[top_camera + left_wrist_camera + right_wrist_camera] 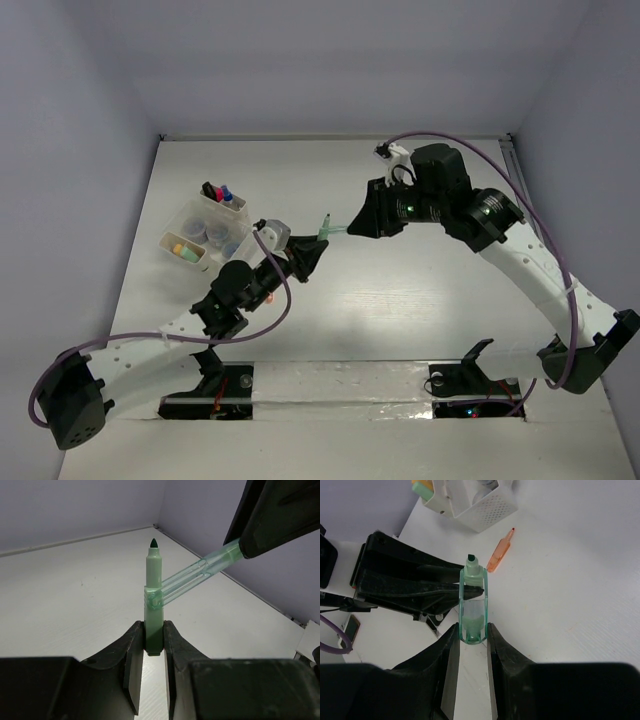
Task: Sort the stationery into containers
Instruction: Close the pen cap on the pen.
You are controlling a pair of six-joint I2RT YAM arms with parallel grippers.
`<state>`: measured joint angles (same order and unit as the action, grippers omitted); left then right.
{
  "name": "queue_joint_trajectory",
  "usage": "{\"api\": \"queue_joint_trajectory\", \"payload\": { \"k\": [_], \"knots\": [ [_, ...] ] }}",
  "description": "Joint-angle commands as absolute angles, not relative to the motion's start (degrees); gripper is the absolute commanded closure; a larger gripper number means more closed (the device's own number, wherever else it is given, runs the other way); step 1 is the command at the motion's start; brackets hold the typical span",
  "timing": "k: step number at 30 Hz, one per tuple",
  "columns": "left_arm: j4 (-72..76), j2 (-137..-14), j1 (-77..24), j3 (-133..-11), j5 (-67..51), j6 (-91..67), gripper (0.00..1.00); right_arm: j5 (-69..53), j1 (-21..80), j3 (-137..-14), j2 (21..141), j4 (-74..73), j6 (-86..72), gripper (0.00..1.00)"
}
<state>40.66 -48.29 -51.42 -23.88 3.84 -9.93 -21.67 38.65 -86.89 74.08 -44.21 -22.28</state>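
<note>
The pale green marker (153, 580) is being clamped at its base by the left pincer (152, 630) and held in the air over the middle of the bench (400, 300), tip pointing away from the fingers. Its clear green cap (472, 607) is being gripped by the right pincer (471, 632), with the cap's far end touching the marker's barrel. An orange marker (500, 554) is lying on the bench just beside the white bins (190, 210), which are being kept toward the bench's left edge.

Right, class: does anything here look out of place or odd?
The green marker in the left gripper is uncapped; its clear cap, in the right gripper, meets the barrel crookedly, not over the tip. An orange pen lies loose outside the bins.
</note>
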Motion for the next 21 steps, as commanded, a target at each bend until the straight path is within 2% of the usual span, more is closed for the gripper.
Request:
{"api": "queue_joint_trajectory", "payload": {
  "k": [1, 9, 21],
  "knots": [
    [42.01, -48.43, -52.38, -23.38, 1.23, -10.46, 1.0, -16.44, 37.88, -89.47, 73.39, -37.89, -21.71, 1.0],
    [41.92, -48.78, -52.38, -23.29, 0.44, -9.93, 1.0, -15.82, 37.88, -89.64, 76.64, -32.35, -21.89, 1.0],
    [42.1, -48.87, -52.38, -22.76, 0.26, -9.4, 1.0, -16.96, 37.88, -95.01, 84.02, -33.75, -19.34, 1.0]
  ]
}}
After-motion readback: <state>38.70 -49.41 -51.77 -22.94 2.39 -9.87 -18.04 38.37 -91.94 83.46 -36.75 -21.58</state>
